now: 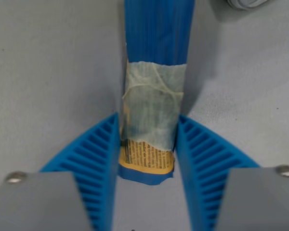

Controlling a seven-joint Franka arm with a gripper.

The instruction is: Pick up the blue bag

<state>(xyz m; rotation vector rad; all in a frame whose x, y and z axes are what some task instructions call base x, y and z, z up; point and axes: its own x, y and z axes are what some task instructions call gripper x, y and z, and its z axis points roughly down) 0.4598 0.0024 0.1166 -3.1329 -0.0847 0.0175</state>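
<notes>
Hand: my hand is clamping the blue bag, its 2 fingers pressing both sides.
Bag: the blue bag is sitting between them, above the grey table.

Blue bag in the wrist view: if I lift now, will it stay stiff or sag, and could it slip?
The blue bag looks thin and long, extending past the gripper, so the free end will probably droop. Both fingers press its sides, so the hold seems fair. The glossy tape band may be somewhat slippery.
</notes>
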